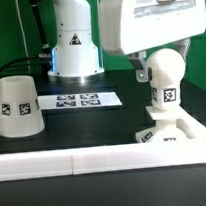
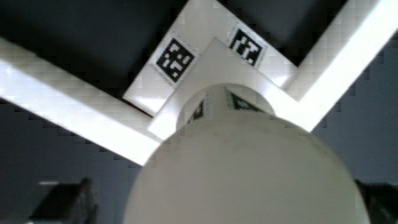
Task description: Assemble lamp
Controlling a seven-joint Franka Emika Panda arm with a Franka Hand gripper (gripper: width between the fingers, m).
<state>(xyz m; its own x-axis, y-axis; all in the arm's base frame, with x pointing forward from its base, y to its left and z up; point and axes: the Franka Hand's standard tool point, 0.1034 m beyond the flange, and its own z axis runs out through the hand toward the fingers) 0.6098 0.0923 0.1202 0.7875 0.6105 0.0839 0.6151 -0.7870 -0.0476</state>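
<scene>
Spread wide, though not fully, my jaws grip nothing and hang at the ball top of the bulb (image 1: 165,78). Whether the ball sits between them or just under them I cannot tell. In the wrist view the bulb's rounded body (image 2: 240,160) fills the lower middle of the frame. The bulb stands upright on the flat square base (image 1: 184,133). Just in front of the bulb, the long white rail (image 1: 96,162) runs along the dark surface (image 1: 83,128). On the exterior view's left, well apart from the bulb, stands the shade (image 1: 16,106), with open surface between. Behind that gap lies the marker board (image 1: 83,98).
</scene>
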